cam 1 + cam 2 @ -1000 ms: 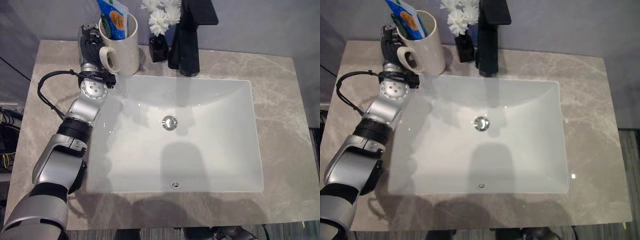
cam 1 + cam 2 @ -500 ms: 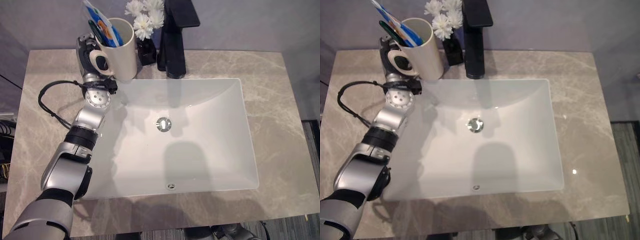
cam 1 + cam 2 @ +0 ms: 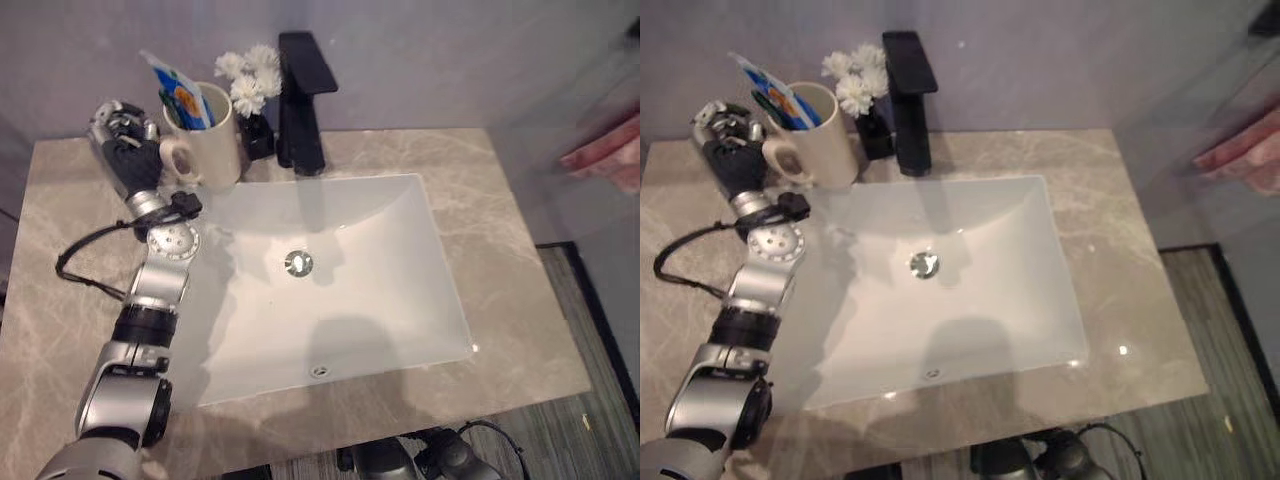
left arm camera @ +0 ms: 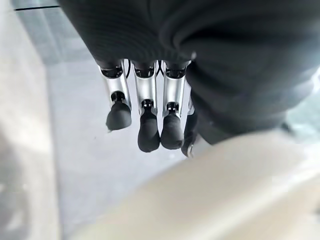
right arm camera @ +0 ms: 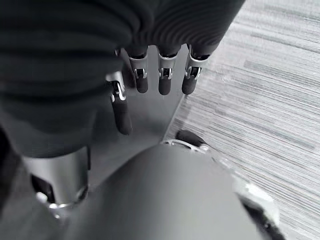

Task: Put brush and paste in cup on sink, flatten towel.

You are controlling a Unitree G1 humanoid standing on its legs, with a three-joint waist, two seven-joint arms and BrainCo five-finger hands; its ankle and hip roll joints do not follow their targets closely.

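Whole view has swung right since half a second ago, so the camera turned, the things did not: floor and a pink towel (image 3: pixel 608 158) off past the counter's right end now show. Counter (image 3: pixel 505 250) grey marble with white sink (image 3: pixel 370 270) set in it, drain (image 3: pixel 298 263) in the basin, black tap (image 3: pixel 300 100) at the back rim, small black vase with white flowers (image 3: pixel 248 85) beside the tap.

Cream cup (image 3: pixel 205 150) stands upright on the counter at the sink's back left corner, handle toward the left hand. Paste tube (image 3: pixel 180 98) stands in it, blue and white with an orange patch, and the dark green brush (image 3: pixel 768 105) sticks up next to it, so both look already in the cup.

Real change: left hand (image 3: pixel 125 145), which was pressed against the cup's handle side, has come off and now sits just beside the cup, apart from it. In the left wrist view its fingers (image 4: pixel 146 132) are curled, nearly shut, holding nothing, cream cup wall close below. Right hand (image 5: pixel 150 65) down by the floor, fingers (image 5: pixel 162 82) loose and empty.

Judgement: cup part looks done, hand moving away; head turning toward the towel suggests flattening it is next. Towel lies well apart from both hands, partly cut off, so its state can't be told
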